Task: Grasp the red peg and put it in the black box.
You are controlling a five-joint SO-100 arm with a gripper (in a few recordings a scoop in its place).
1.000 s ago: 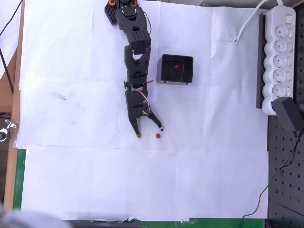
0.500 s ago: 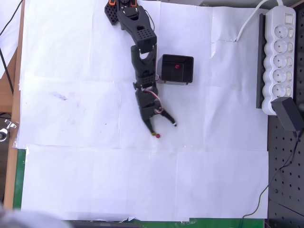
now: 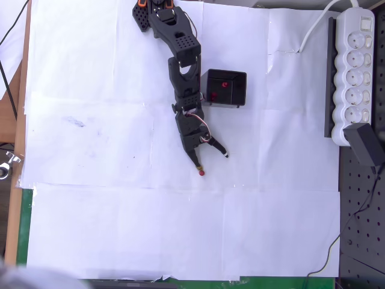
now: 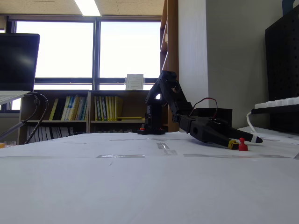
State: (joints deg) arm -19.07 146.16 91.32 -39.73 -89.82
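In the overhead view a tiny red peg (image 3: 201, 173) lies on the white paper, touching or almost touching the tip of the lower-left finger. My gripper (image 3: 212, 161) is open, its other finger spread out to the right, and nothing is held between them. The fixed view shows the red peg (image 4: 242, 145) standing on the table between the yellow-tipped and white-tipped fingers of my low gripper (image 4: 244, 142). The black box (image 3: 224, 88) sits beside the arm's forearm, further back, with two more red pegs (image 3: 225, 84) inside. The black box (image 4: 224, 115) also shows behind the arm.
A white power strip (image 3: 354, 72) with a black adapter (image 3: 364, 144) runs along the right edge. White paper sheets (image 3: 90, 132) cover the table. A wooden edge (image 3: 18, 120) borders the left side.
The arm has swung to the right in the overhead view. The open gripper, which had its right fingertip near the red peg, now has its left fingertip at the peg.
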